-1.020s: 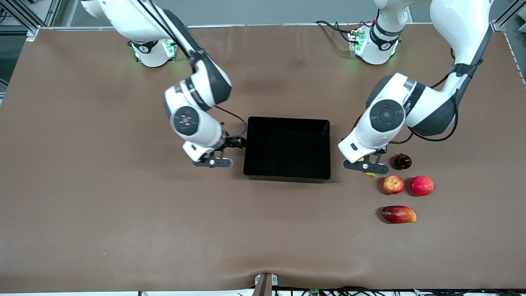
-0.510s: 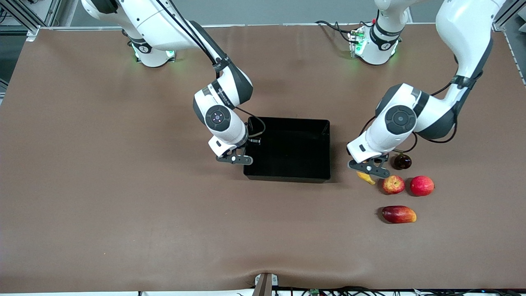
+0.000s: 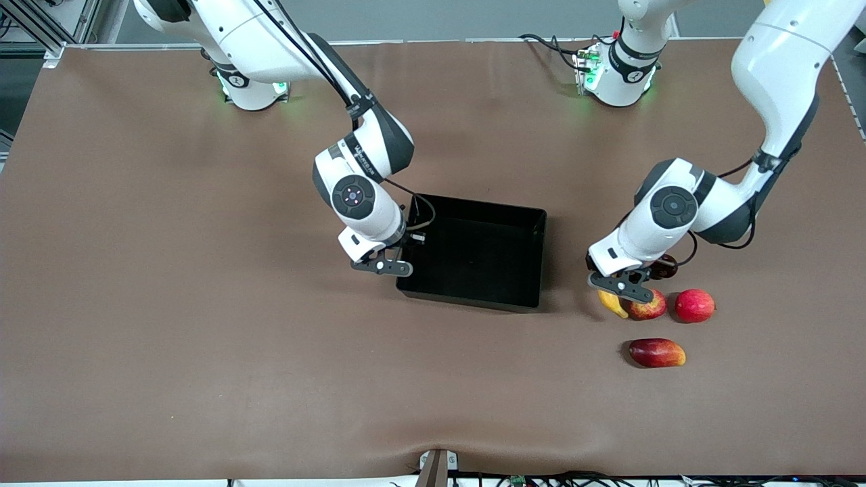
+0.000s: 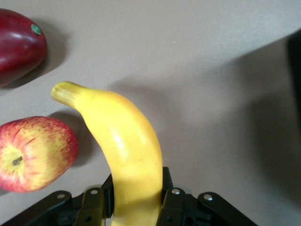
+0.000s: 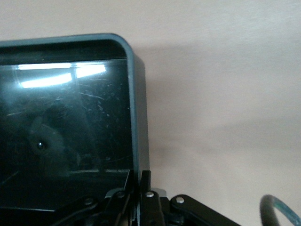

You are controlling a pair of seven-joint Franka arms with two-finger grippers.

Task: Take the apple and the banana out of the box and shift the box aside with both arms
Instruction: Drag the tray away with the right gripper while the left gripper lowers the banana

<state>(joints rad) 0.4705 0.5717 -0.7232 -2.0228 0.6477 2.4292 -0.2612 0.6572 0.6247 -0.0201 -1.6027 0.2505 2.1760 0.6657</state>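
The box (image 3: 473, 253) sits mid-surface, empty as far as I can see, slightly skewed, its glossy floor catching the light. The right gripper (image 3: 387, 266) is at the wall facing the right arm's end of the surface, and in the right wrist view its fingers (image 5: 146, 186) are pinched closed on that thin rim (image 5: 137, 117), one inside and one outside. That looks like a hold meant for dragging the box aside.

Toward the left arm's end, the left gripper (image 3: 626, 287) is low over the fruit cluster, gripping the banana (image 3: 612, 303). The left wrist view shows the fingers (image 4: 173, 207) clamped on the banana's thicker end, with the stem tip (image 4: 66, 92) pointing away from them. I'd judge it is being lowered to rest beside the apple (image 3: 647, 306), just next to it on the surface; I can't tell whether they touch.

A pinkish-red round fruit (image 3: 695, 305) lies beside the apple, a dark-red mango-like fruit (image 3: 657, 352) nearer the front camera, and a dark round fruit (image 3: 666, 266) partly hidden under the left wrist.

Both fruits being out, what's left seems to be releasing the banana and dragging the box aside with the right gripper alone.
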